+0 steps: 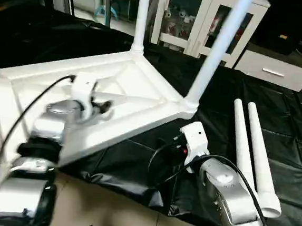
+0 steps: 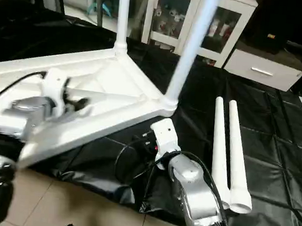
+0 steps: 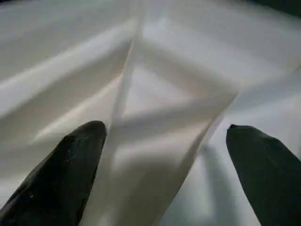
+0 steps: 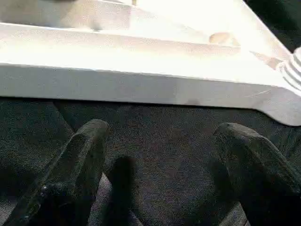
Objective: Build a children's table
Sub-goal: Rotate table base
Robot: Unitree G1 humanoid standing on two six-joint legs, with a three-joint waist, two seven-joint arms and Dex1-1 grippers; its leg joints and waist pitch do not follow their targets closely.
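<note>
Tabletop (image 1: 142,91) overhanging worktable (image 1: 296,147) edge, underside up

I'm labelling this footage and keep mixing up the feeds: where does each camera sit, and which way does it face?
Left and right eye views: on the head, facing forward and down at the upturned tabletop, two fitted legs and two loose legs; silver forearms show.
Left wrist view: along the open left gripper at the tabletop's ribs.
Right wrist view: along the open right gripper over the black cover, facing the tabletop's edge.
All share the tabletop.

White tabletop (image 1: 141,99) upside-down, 2 legs (image 1: 218,47) socketed; 2 loose legs (image 1: 254,151) beside.
</note>
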